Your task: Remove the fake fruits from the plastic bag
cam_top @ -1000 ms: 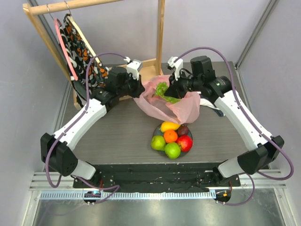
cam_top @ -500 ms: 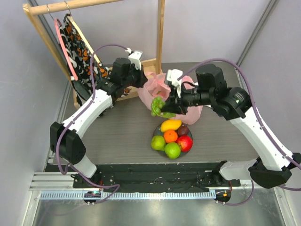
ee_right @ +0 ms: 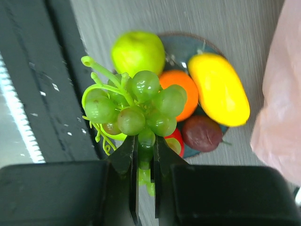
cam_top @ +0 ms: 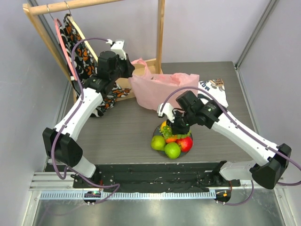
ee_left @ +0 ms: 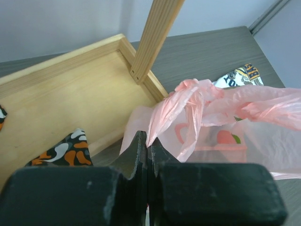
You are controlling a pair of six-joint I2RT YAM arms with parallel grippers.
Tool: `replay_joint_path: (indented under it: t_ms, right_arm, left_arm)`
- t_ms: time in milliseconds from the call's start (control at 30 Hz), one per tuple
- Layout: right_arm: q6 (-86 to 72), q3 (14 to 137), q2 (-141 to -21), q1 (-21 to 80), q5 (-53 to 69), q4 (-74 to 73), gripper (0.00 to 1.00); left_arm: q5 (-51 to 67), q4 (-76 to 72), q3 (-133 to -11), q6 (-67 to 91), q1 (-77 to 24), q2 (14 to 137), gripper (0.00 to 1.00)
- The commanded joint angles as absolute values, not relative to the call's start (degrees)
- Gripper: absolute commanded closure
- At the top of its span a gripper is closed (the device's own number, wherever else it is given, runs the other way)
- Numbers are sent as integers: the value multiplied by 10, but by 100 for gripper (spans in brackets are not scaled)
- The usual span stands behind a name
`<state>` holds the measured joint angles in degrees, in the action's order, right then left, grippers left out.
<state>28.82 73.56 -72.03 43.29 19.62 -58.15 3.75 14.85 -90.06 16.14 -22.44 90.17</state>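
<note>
The pink plastic bag (cam_top: 162, 89) lies slumped at the back of the table. My left gripper (cam_top: 128, 70) is shut on a bunched edge of it (ee_left: 188, 101); in the left wrist view the jaws (ee_left: 148, 141) pinch the thin film. My right gripper (cam_top: 172, 129) is shut on the bunch of green grapes (ee_right: 136, 106), which hangs just above the dark plate (ee_right: 181, 47). On the plate sit a mango (ee_right: 218, 89), an orange (ee_right: 187, 96), a dark purple fruit (ee_right: 202, 133), a red apple (cam_top: 185, 143) and two green apples (cam_top: 158, 142) (cam_top: 172, 150).
A wooden rack (cam_top: 160, 28) stands at the back left, with a patterned cloth (cam_top: 82, 52) on a hanger and a wooden base tray (ee_left: 61, 99). A white-and-navy printed cloth (cam_top: 216, 87) lies right of the bag. The black rail (cam_top: 155, 169) runs just in front of the plate.
My right gripper has lifted the grapes out of the bag and brought them forward and down over the plate. My left gripper has drawn the bag's edge back and left, and the bag has sagged.
</note>
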Motion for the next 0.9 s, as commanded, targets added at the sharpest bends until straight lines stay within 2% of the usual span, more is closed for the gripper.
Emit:
replay_joint_path:
  t_ms: [0, 133, 233, 267, 400, 467, 500, 667, 867]
  right_arm:
    - [303, 698, -718, 435, 123, -517, 98]
    - [301, 679, -739, 436, 116, -497, 97]
    - [298, 664, -749, 435, 102, -477, 91]
    - [297, 662, -753, 435, 103, -471, 81]
    - [287, 651, -762, 436, 112, -468, 61]
    - [290, 643, -762, 435, 112, -468, 59]
    - [290, 642, -761, 436, 110, -468, 52]
    - [287, 654, -755, 435, 106, -476, 31]
    - [284, 777, -736, 435, 60, -506, 22]
  left_arm:
    - [54, 127, -873, 170, -221, 860, 100]
    - [62, 125, -858, 178, -219, 850, 100]
    - [68, 123, -849, 185, -218, 846, 100]
    - [73, 121, -846, 185, -217, 843, 100]
    - [75, 120, -837, 186, -214, 839, 100]
    - [74, 117, -835, 187, -214, 840, 100]
    - [75, 116, -835, 187, -213, 841, 100]
    - [80, 113, -839, 189, -212, 848, 100]
    - [76, 113, -843, 185, -210, 852, 100]
